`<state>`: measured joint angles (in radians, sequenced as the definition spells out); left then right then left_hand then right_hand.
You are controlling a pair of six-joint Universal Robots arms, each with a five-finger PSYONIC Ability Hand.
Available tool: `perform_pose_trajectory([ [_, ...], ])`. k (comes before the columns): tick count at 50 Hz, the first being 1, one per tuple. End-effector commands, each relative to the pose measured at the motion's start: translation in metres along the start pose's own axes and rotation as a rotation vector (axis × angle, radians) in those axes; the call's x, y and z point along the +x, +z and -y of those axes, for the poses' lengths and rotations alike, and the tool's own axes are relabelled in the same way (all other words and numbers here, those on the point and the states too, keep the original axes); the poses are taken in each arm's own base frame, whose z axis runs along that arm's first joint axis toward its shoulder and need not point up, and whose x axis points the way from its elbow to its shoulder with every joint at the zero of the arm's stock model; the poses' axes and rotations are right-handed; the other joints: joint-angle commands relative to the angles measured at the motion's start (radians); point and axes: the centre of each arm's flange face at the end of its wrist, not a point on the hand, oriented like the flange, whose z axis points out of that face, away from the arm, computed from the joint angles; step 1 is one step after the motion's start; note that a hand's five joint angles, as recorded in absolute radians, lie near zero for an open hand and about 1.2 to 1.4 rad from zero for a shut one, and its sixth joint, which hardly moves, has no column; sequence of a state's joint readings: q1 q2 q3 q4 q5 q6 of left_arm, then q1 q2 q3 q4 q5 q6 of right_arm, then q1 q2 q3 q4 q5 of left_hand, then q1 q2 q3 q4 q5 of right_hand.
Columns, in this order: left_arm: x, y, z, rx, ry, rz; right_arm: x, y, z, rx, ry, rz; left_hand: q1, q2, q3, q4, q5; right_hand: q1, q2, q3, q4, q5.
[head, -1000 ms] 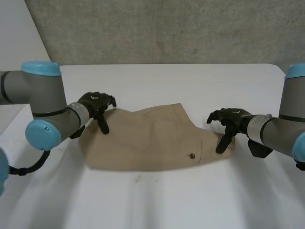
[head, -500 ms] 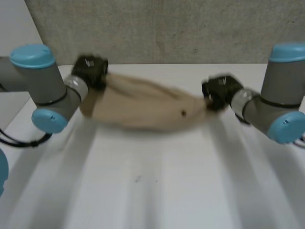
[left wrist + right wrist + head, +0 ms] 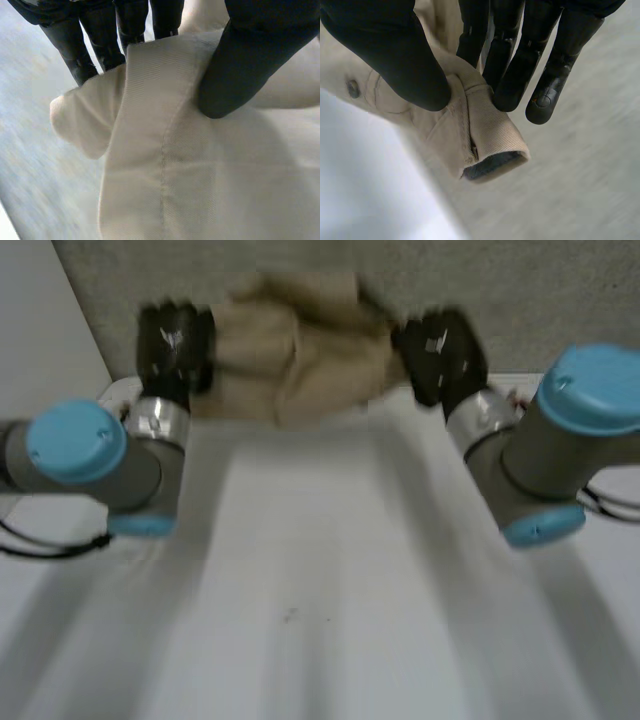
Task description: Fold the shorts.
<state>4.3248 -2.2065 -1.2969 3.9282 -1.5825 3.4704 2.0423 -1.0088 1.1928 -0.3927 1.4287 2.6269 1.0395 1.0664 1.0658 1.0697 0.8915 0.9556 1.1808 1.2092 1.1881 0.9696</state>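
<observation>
- Tan shorts hang at upper centre, above the table.
- Left hand and right hand each pinch one end.
- Mid-lift, likely; the next move calls for laying them down doubled.

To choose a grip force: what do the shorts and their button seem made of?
The shorts: likely woven cotton twill, matte beige; fine ribs and a stitched seam show. The button: small, dark, dull; metal or plastic, I cannot tell.

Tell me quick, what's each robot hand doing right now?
Left hand: shut, pinching one end of the shorts.
Right hand: shut, pinching the other end of the shorts.
</observation>
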Motion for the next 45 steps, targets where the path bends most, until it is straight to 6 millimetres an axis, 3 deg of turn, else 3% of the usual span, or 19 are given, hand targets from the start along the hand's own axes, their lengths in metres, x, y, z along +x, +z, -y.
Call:
perform_pose_trajectory([
  [1,0.018,-0.074,-0.048,-0.339,0.015,-0.131,-0.035,-0.055,-0.051,-0.304,0.038,0.167,-0.379,-0.406,-0.405,-0.409,-0.406,0.441,0.215,0.187,0.208,0.252],
  [4,0.017,-0.096,-0.042,-0.452,0.023,-0.175,-0.042,-0.077,-0.059,-0.399,0.052,0.222,-0.538,-0.564,-0.564,-0.568,-0.564,0.441,0.215,0.187,0.208,0.252],
  [13,-0.005,-0.117,-0.003,-0.626,-0.004,-0.201,-0.05,-0.117,-0.051,-0.455,0.09,0.306,-0.594,-0.621,-0.62,-0.624,-0.621,0.441,0.215,0.187,0.208,0.252],
  [22,-0.016,-0.111,0.021,-0.614,-0.15,-0.144,-0.055,-0.149,-0.02,-0.314,0.094,0.453,-0.527,-0.554,-0.553,-0.557,-0.553,0.441,0.215,0.187,0.208,0.252],
  [27,-0.017,-0.094,0.031,-0.574,-0.196,-0.158,-0.042,-0.169,-0.004,-0.19,0.011,0.519,-0.515,-0.542,-0.541,-0.545,-0.541,0.441,0.215,0.187,0.208,0.252],
  [31,-0.013,-0.081,0.038,-0.535,-0.212,-0.209,-0.033,-0.173,-0.006,-0.172,-0.047,0.518,-0.527,-0.553,-0.553,-0.557,-0.553,0.441,0.215,0.187,0.208,0.252],
  [38,0.007,-0.063,0.023,-0.506,-0.225,-0.331,-0.033,-0.178,-0.012,-0.188,-0.049,0.531,-0.541,-0.568,-0.568,-0.571,-0.568,0.441,0.215,0.187,0.208,0.252],
  [45,0.034,-0.055,-0.001,-0.498,-0.108,-0.423,-0.036,-0.18,-0.013,-0.192,-0.048,0.54,-0.541,-0.568,-0.568,-0.571,-0.568,0.441,0.215,0.187,0.208,0.252],
])
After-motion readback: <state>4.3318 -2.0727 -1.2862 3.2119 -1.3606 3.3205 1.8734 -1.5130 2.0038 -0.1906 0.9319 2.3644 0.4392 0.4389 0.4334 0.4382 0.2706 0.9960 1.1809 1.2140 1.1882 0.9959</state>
